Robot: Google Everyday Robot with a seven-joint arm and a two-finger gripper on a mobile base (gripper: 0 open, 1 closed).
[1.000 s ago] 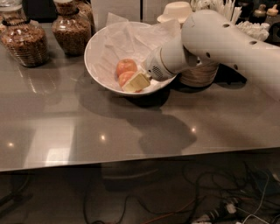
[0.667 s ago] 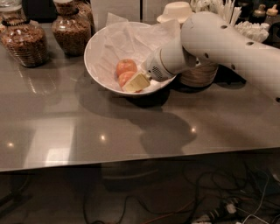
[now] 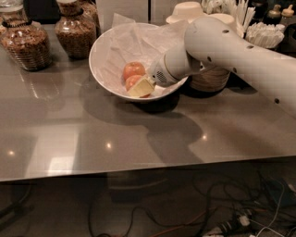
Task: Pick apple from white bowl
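The white bowl [image 3: 104, 55], wide and lined with crinkled white paper, stands on the grey table toward the back. A red-orange apple [image 3: 134, 69] lies inside it near the front wall. A second reddish round shape [image 3: 132, 82] sits just below it, touching the gripper's tip. My gripper [image 3: 141, 87], pale yellow at its end, reaches into the bowl from the right on the white arm [image 3: 222, 46] and rests against that lower fruit. The arm hides the bowl's right rim.
Two glass jars of brown granola [image 3: 27, 44] [image 3: 76, 30] stand at the back left. Stacked beige paper bowls [image 3: 187, 11], a woven basket [image 3: 210, 78] and a holder of white utensils [image 3: 266, 32] stand behind the arm. Cables lie on the floor below the table's front edge.
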